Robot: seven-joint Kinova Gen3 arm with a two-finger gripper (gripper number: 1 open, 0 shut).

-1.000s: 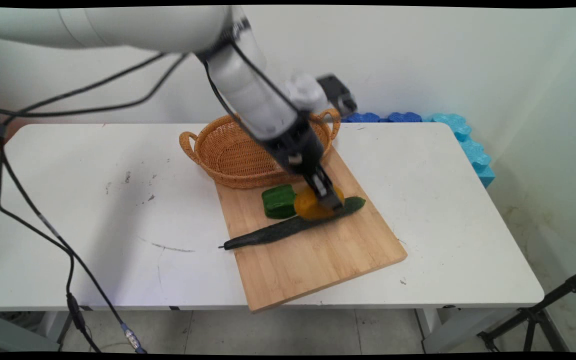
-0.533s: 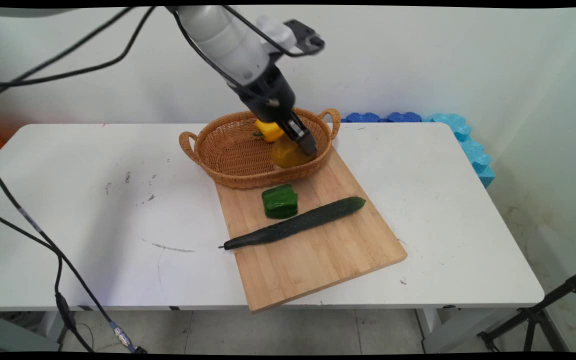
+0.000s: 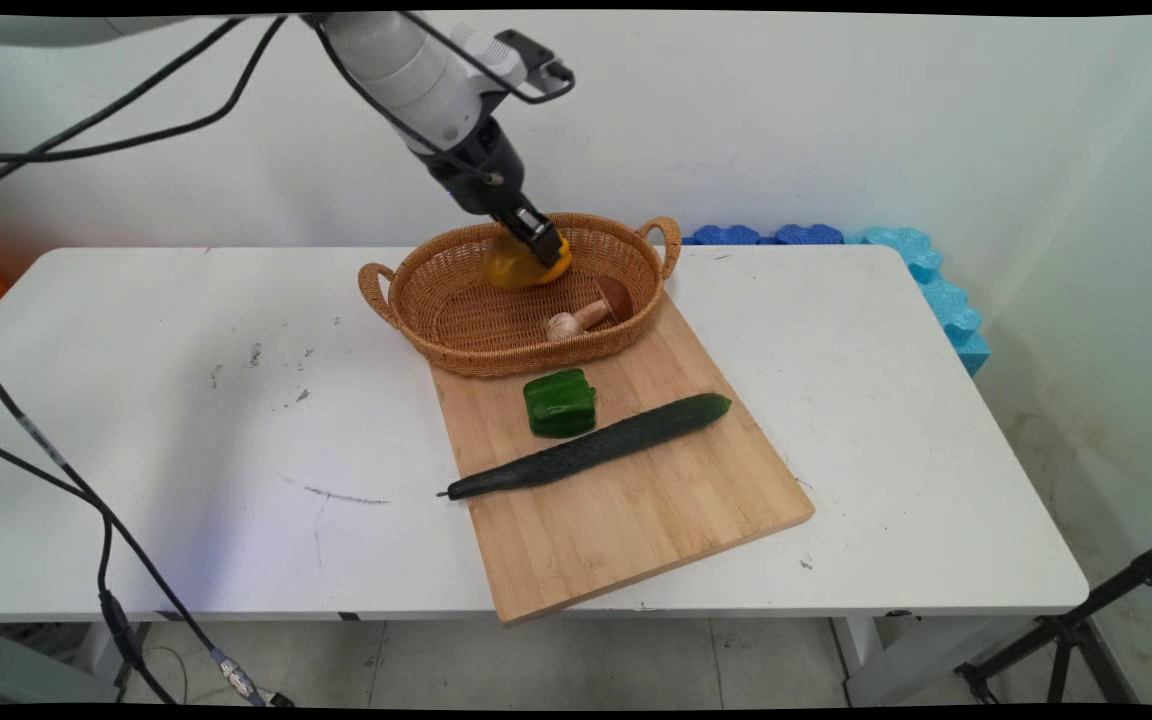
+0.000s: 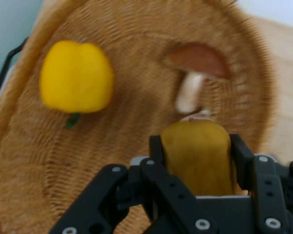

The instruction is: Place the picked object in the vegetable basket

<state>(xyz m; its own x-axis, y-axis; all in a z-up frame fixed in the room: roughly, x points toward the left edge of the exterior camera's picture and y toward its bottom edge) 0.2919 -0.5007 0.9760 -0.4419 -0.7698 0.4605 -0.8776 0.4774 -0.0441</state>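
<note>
Main view shows you the tool (image 3: pixel 539 250) clenched on an orange-yellow vegetable (image 3: pixel 516 270), hanging over the wicker basket (image 3: pixel 456 345) near the tabletop's (image 3: pixel 186 420) far edge. The piece is above the basket floor; you cannot tell whether it touches the weave. In the hand view the fingers (image 4: pixel 158 151) press it on both sides, with a mushroom (image 4: pixel 195 73) just beyond and a yellow pepper (image 4: pixel 75 83) well apart from it. A green pepper (image 3: pixel 559 402) and cucumber (image 3: pixel 591 445) lie on the cutting board (image 3: pixel 636 520).
</note>
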